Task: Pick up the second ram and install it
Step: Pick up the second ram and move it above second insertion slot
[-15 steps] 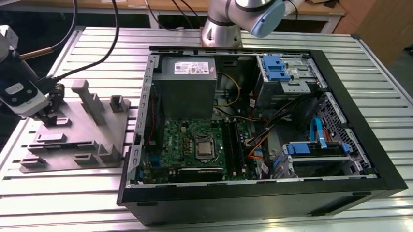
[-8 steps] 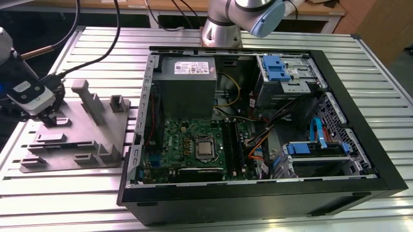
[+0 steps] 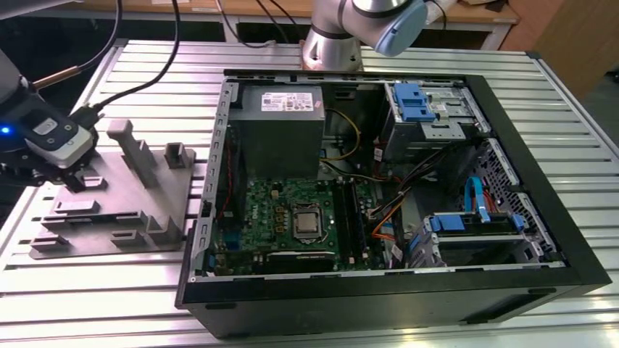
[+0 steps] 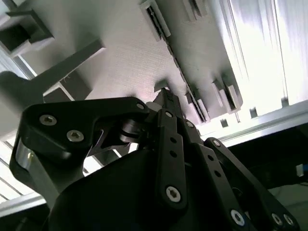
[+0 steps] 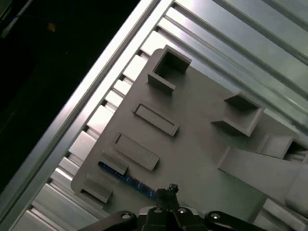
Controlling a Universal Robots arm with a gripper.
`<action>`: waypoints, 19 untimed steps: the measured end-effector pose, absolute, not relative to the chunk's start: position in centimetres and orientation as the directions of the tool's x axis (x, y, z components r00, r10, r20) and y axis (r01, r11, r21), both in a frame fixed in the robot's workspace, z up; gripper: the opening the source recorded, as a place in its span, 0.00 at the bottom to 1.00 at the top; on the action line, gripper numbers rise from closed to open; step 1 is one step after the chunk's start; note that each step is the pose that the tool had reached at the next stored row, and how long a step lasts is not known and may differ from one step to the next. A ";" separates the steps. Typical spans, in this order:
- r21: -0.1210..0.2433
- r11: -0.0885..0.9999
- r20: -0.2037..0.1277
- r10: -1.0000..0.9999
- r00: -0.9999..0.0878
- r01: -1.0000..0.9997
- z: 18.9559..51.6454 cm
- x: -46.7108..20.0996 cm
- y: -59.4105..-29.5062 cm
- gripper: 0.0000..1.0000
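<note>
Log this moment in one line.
gripper: above gray fixture tray, at second ram | second ram: on edge in tray | computer case: open

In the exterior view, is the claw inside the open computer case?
No, the claw is over the grey slotted fixture plate, on the exterior view's left of the black computer case.

The second ram (image 5: 129, 181), a thin bluish-dark board, stands on edge in holders near 1 edge of the gray fixture plate (image 5: 202, 125).
</note>
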State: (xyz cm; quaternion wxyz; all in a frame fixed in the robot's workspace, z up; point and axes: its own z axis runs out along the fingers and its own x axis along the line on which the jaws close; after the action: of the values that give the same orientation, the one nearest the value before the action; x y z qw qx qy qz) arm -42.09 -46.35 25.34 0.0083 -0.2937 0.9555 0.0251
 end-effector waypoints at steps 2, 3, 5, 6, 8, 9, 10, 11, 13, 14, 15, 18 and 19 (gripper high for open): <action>0.043 0.806 -0.030 -0.590 -0.807 -0.591 25.2 -42.1 -46.3 0.10; 0.043 0.794 -0.030 -0.605 -0.795 -0.606 25.2 -42.1 -46.3 0.10; 0.043 0.772 -0.030 -0.634 -0.773 -0.634 25.1 -42.1 -46.3 0.10; 0.043 0.760 -0.030 -0.647 -0.762 -0.648 25.1 -42.1 -46.3 0.10; 0.043 0.737 -0.030 -0.674 -0.738 -0.675 25.0 -42.1 -46.3 0.10; 0.043 0.723 -0.031 -0.689 -0.724 -0.689 25.0 -42.1 -46.3 0.10; 0.043 0.711 -0.031 -0.702 -0.712 -0.702 24.9 -42.1 -46.3 0.10; 0.043 0.698 -0.031 -0.714 -0.699 -0.715 24.9 -42.1 -46.3 0.10; 0.043 0.672 -0.031 -0.739 -0.673 -0.740 24.8 -42.1 -46.3 0.10; 0.043 0.658 -0.030 -0.751 -0.660 -0.752 24.7 -42.1 -46.3 0.10; 0.043 0.645 -0.030 -0.763 -0.646 -0.763 24.7 -42.1 -46.3 0.10; 0.043 0.602 -0.031 -0.797 -0.603 -0.798 24.6 -42.1 -46.3 0.10; 0.043 0.587 -0.030 -0.808 -0.588 -0.809 24.5 -42.1 -46.3 0.10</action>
State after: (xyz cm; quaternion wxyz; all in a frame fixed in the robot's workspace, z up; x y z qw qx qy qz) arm -42.09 -46.35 24.53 0.0038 -0.4538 0.8907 0.0262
